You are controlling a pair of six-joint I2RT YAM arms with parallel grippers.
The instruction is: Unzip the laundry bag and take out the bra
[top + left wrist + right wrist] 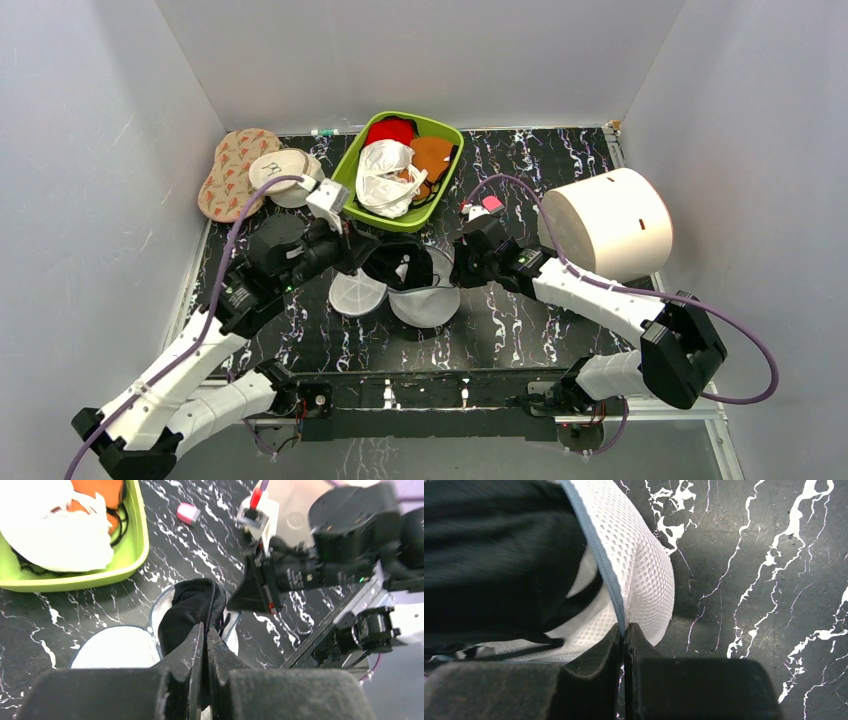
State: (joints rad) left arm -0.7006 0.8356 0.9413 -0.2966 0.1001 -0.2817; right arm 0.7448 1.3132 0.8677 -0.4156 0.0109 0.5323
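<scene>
The laundry bag [425, 305] lies open at the table's middle, its two white mesh halves spread side by side; it also shows in the left wrist view [117, 647] and the right wrist view [644, 565]. A black garment [398, 262] rises out of it. My left gripper [368, 250] is shut on this black garment [192, 607]. My right gripper [452, 272] is shut on the bag's grey zipper rim [601, 560]. A white glossy bra [385, 180] lies in the green bin [350, 165], away from both grippers.
The green bin also holds a red garment [390, 130] and an orange one [433, 155]. A large white cylinder [607, 222] stands at the right. A cream cap [280, 170] and a patterned pad [228, 172] lie back left. A small pink object [492, 203] lies behind the right gripper.
</scene>
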